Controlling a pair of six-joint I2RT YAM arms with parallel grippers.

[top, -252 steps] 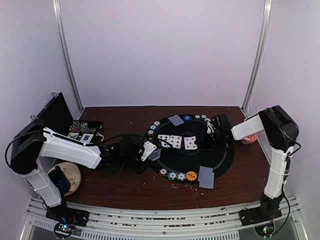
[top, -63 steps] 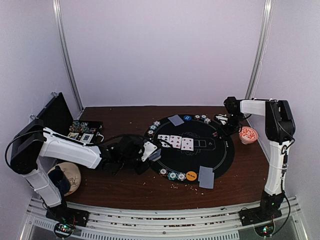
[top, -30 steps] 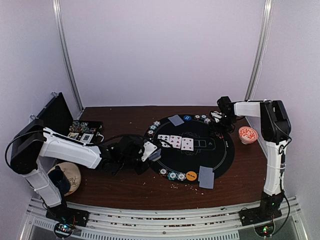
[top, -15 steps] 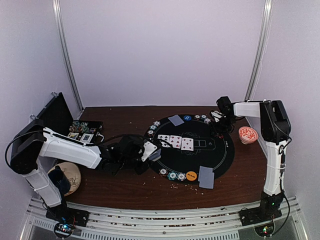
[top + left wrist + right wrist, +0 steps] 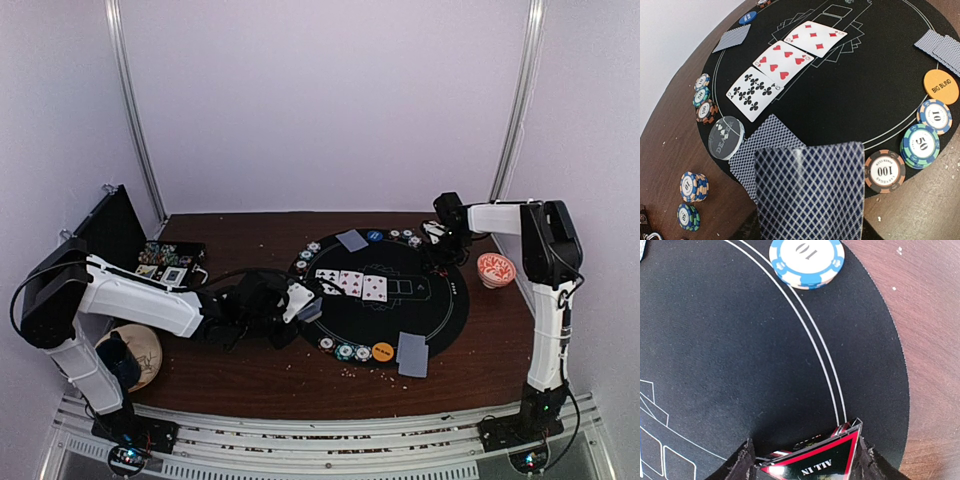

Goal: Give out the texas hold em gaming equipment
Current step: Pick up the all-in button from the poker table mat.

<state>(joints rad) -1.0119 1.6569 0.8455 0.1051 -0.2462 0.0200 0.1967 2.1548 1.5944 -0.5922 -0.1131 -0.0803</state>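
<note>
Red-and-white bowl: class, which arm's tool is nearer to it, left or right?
Right. The right tool, gripping the triangle marker, is at the mat's right edge near the bowl; the left tool, holding a deck of playing cards, is at the mat's left edge.

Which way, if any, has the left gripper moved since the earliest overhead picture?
No, it has not moved. The left gripper stays at the black mat's left edge, jaws shut on a face-down deck of cards.
</note>
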